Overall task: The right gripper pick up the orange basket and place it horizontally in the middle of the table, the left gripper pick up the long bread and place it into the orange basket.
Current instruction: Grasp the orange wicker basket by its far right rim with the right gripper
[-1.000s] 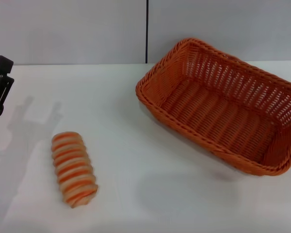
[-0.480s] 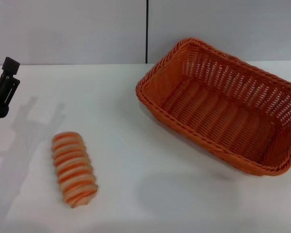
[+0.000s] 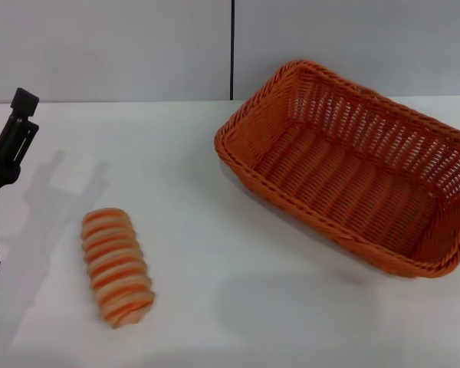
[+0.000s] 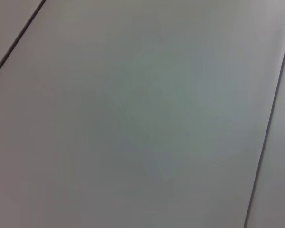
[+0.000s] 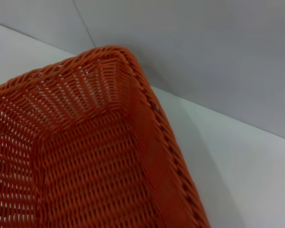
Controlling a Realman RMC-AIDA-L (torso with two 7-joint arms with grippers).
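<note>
Currently we have the left gripper (image 3: 1,98) at the far left edge of the head view, raised over the table (image 3: 215,230) near its back edge. Two black fingertips show, one at the frame border and one further in, with a clear gap between them, so we read the claw as released and holding nothing. A thin cable hangs below the arm at the left edge.

The long bread (image 3: 116,266) lies flat on the table, nearer the front edge and to the right of that gripper, well apart from it. No contact. Its long axis runs roughly front to back with a slight tilt.

The orange basket (image 3: 353,165) sits on the right half of the table, angled diagonally, open side up, nothing inside it. It is well apart from both the bread and the left gripper.

Our right gripper is not in the head view. Its wrist camera looks down on one corner of the orange basket (image 5: 95,156), showing braided rim, woven floor and bare table beside it; no fingers in frame.

Left wrist view shows only a plain grey panelled surface (image 4: 142,114) with dark seams.
</note>
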